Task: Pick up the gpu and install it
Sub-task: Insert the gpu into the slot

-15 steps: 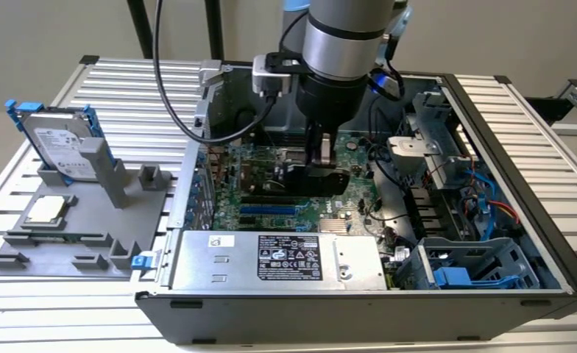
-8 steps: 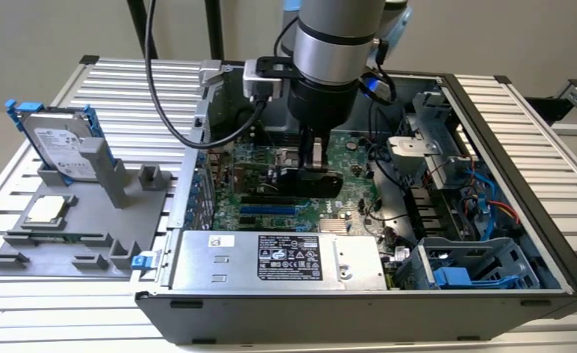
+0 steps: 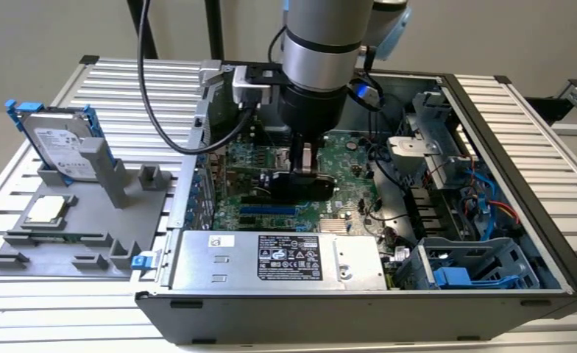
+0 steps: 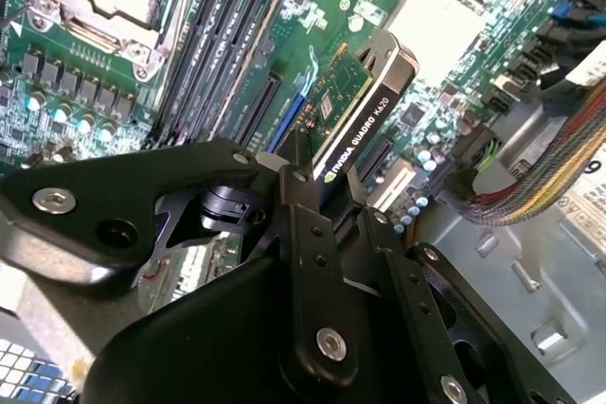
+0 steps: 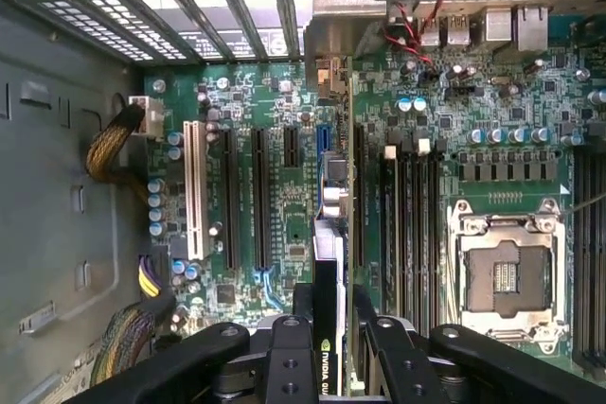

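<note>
My gripper reaches down inside the open computer case and is shut on the gpu. The second wrist view shows the gpu standing on edge between my black fingers, green board on one face and black shroud on the other. It hangs over the long expansion slots of the motherboard. In the first wrist view the gpu runs edge-on from my gripper toward its silver bracket at the case's rear openings. I cannot tell whether it touches a slot.
The case holds an empty CPU socket, a silver power supply, cable bundles and a grey drive cage. On the exterior view's left, a grey fixture holds a hard drive with blue rails and a square CPU chip.
</note>
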